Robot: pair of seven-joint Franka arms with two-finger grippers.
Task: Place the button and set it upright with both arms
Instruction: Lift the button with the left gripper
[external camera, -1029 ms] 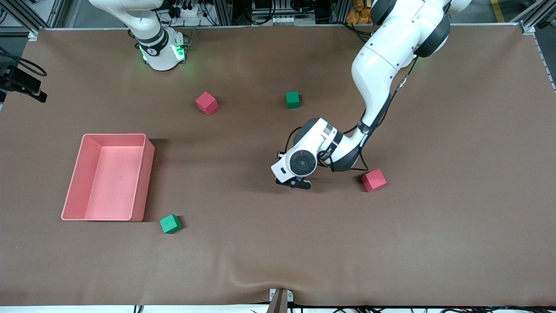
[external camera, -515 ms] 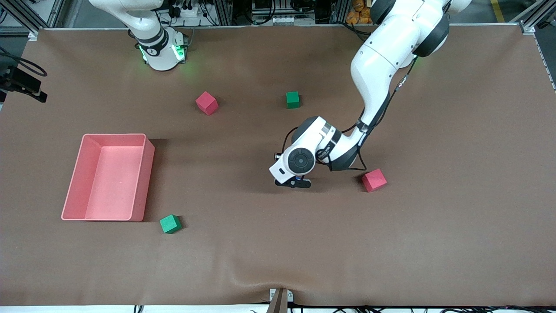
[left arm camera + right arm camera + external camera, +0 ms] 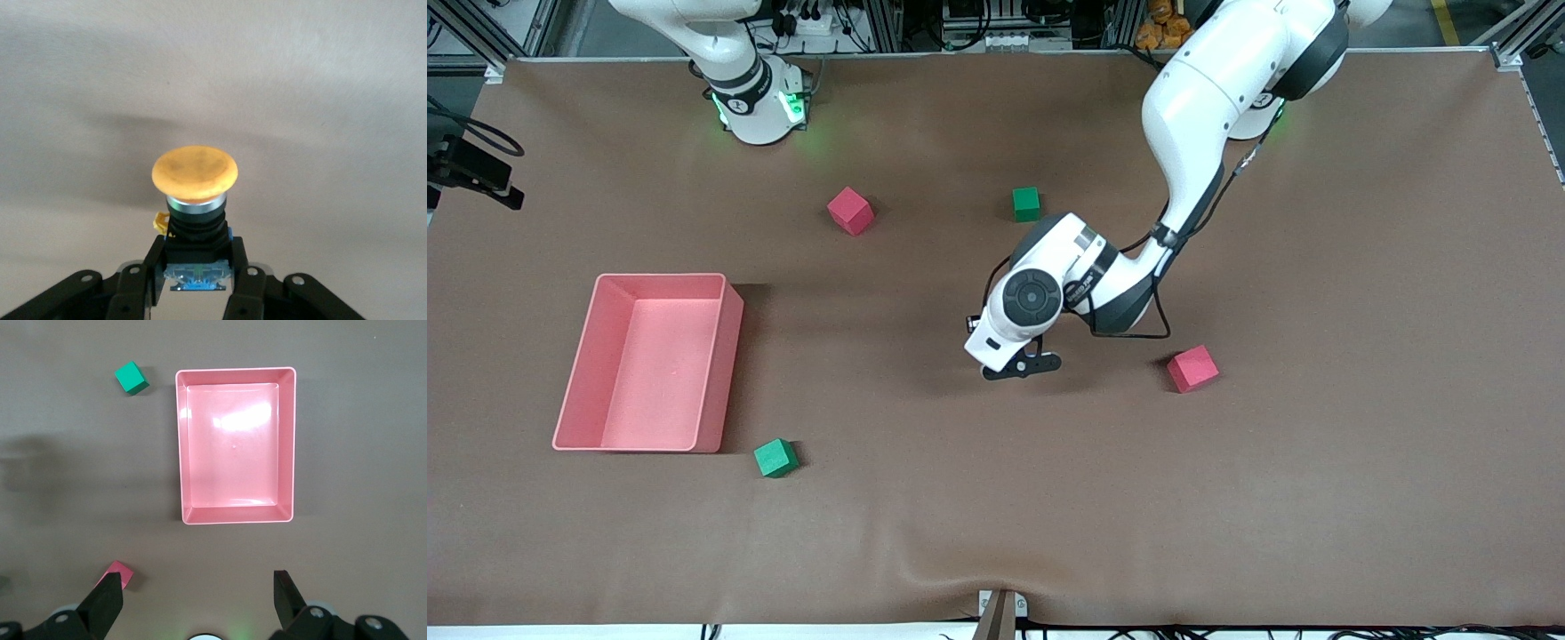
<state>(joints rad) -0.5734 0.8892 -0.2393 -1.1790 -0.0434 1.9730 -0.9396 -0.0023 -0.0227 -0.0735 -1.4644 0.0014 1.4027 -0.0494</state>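
I have the button (image 3: 194, 193) clamped in the left gripper (image 3: 197, 283): its fingers (image 3: 148, 270) pinch the black body from both sides, with the orange cap sticking out past the tips. From the front camera the left gripper (image 3: 1021, 365) sits over bare brown table (image 3: 1316, 489) near the middle, between the pink tray (image 3: 720, 373) and the red cube (image 3: 1192, 368) toward the left arm's end. The button itself is hidden there under the wrist.

By my reading the pickup is done and the rest is open: the button is off the table, so setting it down cap-up has yet to happen.

The right gripper (image 3: 197, 603) is at the left edge of the front view; that arm's green-lit base also shows at the table edge. Its wrist camera looks straight down on the pink tray (image 3: 287, 447), a green cube (image 3: 131, 378) and a second red cube (image 3: 117, 575), with its fingers (image 3: 107, 603) spread wide and holding nothing. I judge it to be waiting.

As for writing, there is some dark lettering on the left arm's wrist band, but I cannot read it, and I see no label on the button.
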